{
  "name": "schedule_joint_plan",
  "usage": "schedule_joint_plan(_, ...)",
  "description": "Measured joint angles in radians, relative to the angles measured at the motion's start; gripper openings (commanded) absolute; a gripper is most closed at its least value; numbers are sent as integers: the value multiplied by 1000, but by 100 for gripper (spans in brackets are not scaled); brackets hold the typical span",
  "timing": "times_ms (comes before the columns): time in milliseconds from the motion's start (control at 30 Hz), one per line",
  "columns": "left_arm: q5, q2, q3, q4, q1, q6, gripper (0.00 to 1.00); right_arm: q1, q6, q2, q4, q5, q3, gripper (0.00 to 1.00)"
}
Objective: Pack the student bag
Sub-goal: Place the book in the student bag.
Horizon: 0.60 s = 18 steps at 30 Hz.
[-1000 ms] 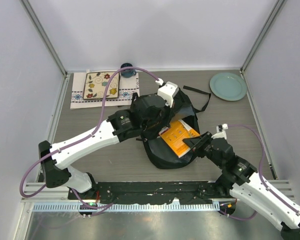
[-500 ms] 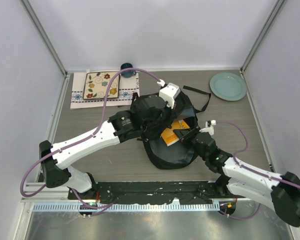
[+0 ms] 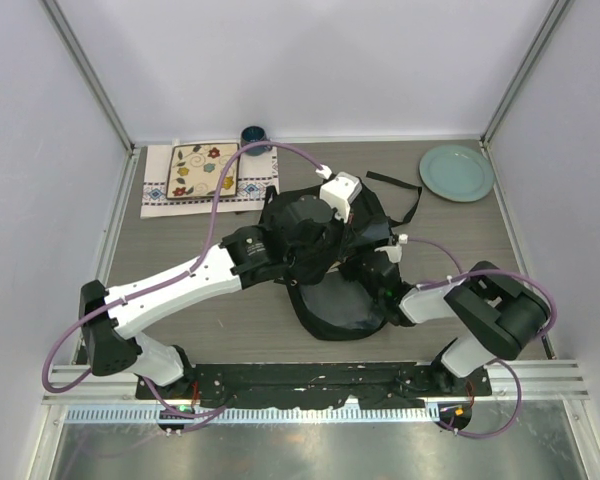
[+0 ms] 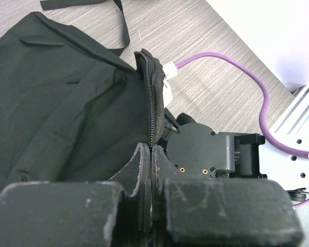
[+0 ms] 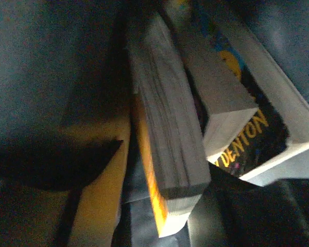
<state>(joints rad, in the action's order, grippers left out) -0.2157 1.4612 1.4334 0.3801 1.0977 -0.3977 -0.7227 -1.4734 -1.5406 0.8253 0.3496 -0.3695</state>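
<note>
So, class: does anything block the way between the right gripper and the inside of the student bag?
Nothing visible does. The left gripper pinches the zipper edge, holding the student bag open, and the right arm reaches in, where books lie.

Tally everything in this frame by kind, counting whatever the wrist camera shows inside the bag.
student bag: 1
books inside it: 3 clearly seen, an orange-covered book, a book lettered DENTON and another between them; any more are too dark to tell
plate: 1
cup: 1
patterned tray: 1
cloth mat: 1
Total: 8
</note>
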Motion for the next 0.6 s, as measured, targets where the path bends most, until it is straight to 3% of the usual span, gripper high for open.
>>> schedule_joint_plan(167,0,-6,-21,-27,2,-15,0,0,-9,46,88,-42,80,67)
schedule_joint_plan(400,0,-7,-37,-31,2,-18,0,-4,47,255,-170,-111,158,65)
schedule_joint_plan(433,0,-7,-37,-32,2,-18,0,-5,58,301,-209,-113,159,62)
schedule_joint_plan(500,0,-7,-38,-32,2,-19,0,-7,82,384,-272,-113,159,43)
schedule_joint_plan(533,0,-7,-39,-33,2,-19,0,-8,93,418,-301,-112,159,27)
schedule_joint_plan(600,0,-7,-42,-33,2,-19,0,-8,109,468,-351,-109,159,11)
